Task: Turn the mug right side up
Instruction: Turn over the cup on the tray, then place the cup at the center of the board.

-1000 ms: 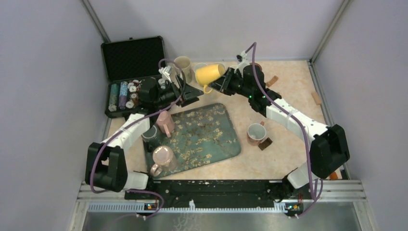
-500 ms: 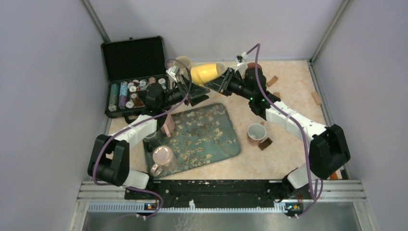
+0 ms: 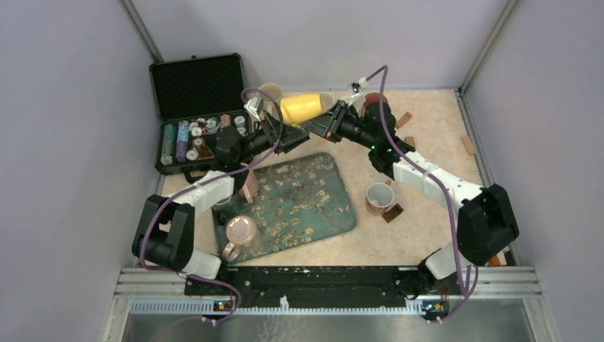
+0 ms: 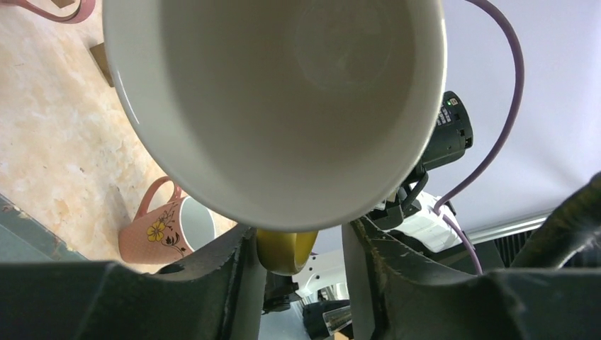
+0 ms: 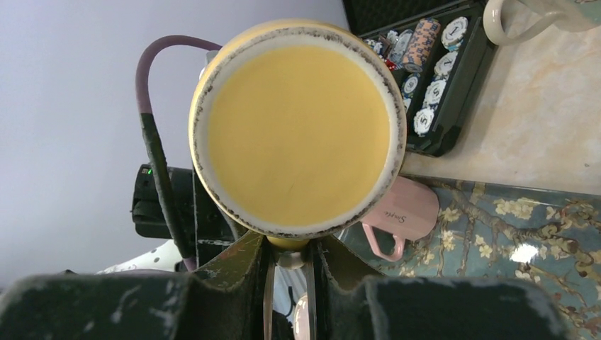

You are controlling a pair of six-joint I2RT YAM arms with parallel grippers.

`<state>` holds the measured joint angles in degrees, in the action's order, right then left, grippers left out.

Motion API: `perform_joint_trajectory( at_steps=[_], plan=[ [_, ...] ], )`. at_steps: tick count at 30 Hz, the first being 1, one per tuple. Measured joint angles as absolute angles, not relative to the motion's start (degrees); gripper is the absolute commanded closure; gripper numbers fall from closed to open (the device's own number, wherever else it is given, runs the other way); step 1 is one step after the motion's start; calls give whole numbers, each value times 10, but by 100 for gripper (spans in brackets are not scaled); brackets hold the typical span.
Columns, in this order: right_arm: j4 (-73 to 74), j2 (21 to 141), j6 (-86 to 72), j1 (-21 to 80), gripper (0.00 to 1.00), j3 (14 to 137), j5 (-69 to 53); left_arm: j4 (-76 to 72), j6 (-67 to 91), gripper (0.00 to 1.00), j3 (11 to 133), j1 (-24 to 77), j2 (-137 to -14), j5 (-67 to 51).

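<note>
The yellow mug [image 3: 305,107] hangs in the air at the back middle, lying on its side with its mouth to the left. My right gripper [image 3: 318,125] is shut on its handle; in the right wrist view the mug's base [image 5: 298,127] faces the camera above the right gripper [image 5: 289,249]. My left gripper [image 3: 288,132] comes from the left. In the left wrist view the mug's white inside [image 4: 283,106] fills the frame, and the yellow handle [image 4: 285,251] sits between the left gripper's [image 4: 298,244] fingers, against one and apart from the other.
An open black case [image 3: 194,85] with poker chips stands at the back left. A floral tray [image 3: 313,199] carries two pink mugs [image 3: 241,229] [image 3: 246,185]. A cream mug [image 3: 271,91] sits behind, a flowered pink mug [image 3: 377,198] at the right, and wooden blocks [image 3: 468,145] beyond.
My left gripper has moved right to the mug and narrowed its jaws around the handle. The right gripper has lifted the mug a little and tipped it level.
</note>
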<state>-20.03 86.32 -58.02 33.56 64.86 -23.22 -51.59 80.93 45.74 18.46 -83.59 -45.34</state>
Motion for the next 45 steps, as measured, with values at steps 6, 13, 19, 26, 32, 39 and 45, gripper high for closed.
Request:
perform_joint_trajectory(
  at_steps=[6, 13, 19, 26, 32, 39, 45],
  plan=[
    [-214, 863, -588, 336, 100, 645, -239, -533, 816, 65, 457, 186, -844, -453],
    [-222, 863, -612, 332, 100, 641, -249, -559, 819, 100, 457, 186, -847, -459],
    [-230, 863, -613, 332, 92, 637, -251, -561, 811, 100, 457, 186, -847, -461],
    [-225, 863, -595, 332, 39, 625, -239, -485, 751, 100, 476, 188, -837, -460],
    [-210, 851, -562, 332, 5, 625, -224, -387, 690, 100, 483, 189, -824, -438],
    [-141, 809, -513, 333, 1, 623, -184, -216, 584, 100, 534, 188, -802, -385],
    [-67, 772, -460, 332, 1, 623, -145, -58, 471, 100, 591, 188, -793, -323]
  ],
)
